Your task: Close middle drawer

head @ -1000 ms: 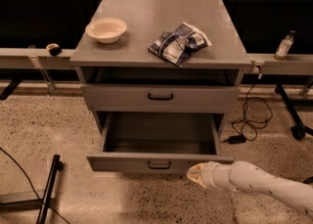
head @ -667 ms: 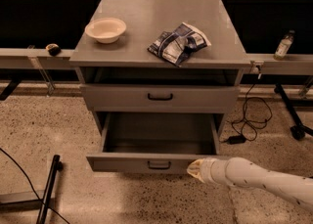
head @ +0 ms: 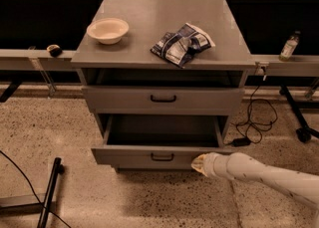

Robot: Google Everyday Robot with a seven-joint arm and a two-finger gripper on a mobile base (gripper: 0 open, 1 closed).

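End effector [head: 198,164] apparently against middle drawer [head: 128,157].

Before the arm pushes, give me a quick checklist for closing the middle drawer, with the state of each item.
1. Middle drawer is pulled out and needs a push: ok.
2. Gripper is at the drawer front, right of the black handle: ok.
3. Gripper is in firm contact with the front: cannot tell.
4. Nothing sticks up above the tray's rim: ok in the part that shows.
5. Floor cable lies right of the cabinet, out of the drawer's path: ok.
6. Bowl sits well back on the cabinet top: ok. The chip bag reaches close to the front edge, so push gently.
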